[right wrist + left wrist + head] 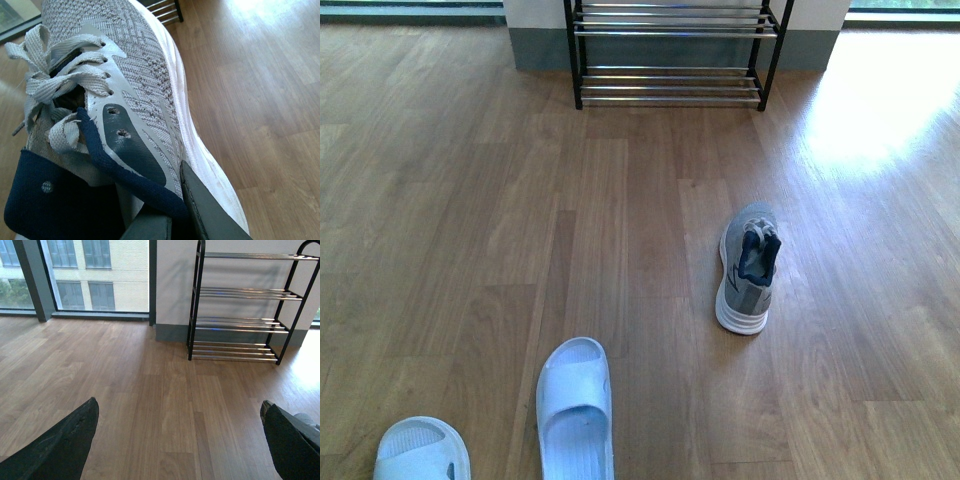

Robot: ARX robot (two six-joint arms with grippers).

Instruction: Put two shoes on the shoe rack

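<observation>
A grey sneaker (748, 270) with a white sole stands on the wood floor right of centre, heel toward me; neither arm shows in the front view. In the right wrist view my right gripper (170, 200) is shut on the collar side of a grey sneaker (140, 75). One finger (202, 207) presses the outside above the white sole, and the other sits inside the navy collar. The black shoe rack (670, 50) with chrome bars stands against the far wall, bare where it shows. My left gripper (179, 402) is open over bare floor, facing the shoe rack (240, 325).
Two pale blue slides (575, 405) (420, 450) lie on the floor near the front-left. A tall window (75, 275) is left of the rack. Sun glare (880, 100) lights the floor at the far right.
</observation>
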